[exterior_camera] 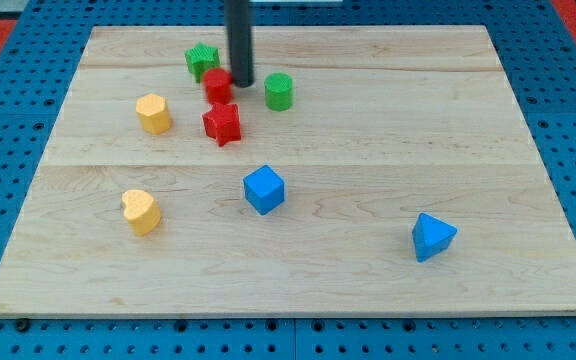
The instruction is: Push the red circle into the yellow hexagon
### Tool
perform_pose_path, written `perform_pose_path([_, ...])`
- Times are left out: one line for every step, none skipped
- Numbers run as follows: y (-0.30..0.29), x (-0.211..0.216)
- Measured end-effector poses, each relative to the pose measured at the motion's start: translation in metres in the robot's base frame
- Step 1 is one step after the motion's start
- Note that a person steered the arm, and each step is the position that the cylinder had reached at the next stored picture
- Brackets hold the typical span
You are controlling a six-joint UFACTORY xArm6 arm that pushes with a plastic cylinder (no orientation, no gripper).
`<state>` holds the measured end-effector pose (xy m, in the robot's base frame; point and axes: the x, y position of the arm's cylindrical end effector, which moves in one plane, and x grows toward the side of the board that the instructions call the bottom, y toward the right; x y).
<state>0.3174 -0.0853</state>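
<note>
While my tip (242, 84) rests at the right edge of the red circle (217, 86), touching or nearly so, the dark rod (239, 40) rises straight out of the view's top. No pincer shows on this arm, so no open or shut state can be told; the rod simply ends in the tip. The red circle sits in the upper left part of the wooden board (368, 150), just below and right of the green star (201, 62), and just above the red star (222, 124). The yellow hexagon (153, 113) lies to the left and slightly below the red circle, near but apart from it, with bare wood between the 2. A green cylinder (279, 91) stands just right of the tip. Lower on the board, a yellow heart (141, 211) sits toward the view's left, well below the hexagon. A blue cube (264, 190) lies near the board's middle, and a blue triangle (432, 237) sits well apart toward the view's lower right. Around the board runs a blue pegboard (8, 150) dotted with holes.
</note>
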Motion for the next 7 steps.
perform_pose_path([-0.032, 0.036])
perform_pose_path([-0.009, -0.008])
perform_pose_path([-0.062, 0.001])
perform_pose_path([-0.065, 0.035])
perform_pose_path([-0.065, 0.048])
perform_pose_path([-0.061, 0.063])
perform_pose_path([-0.064, 0.078])
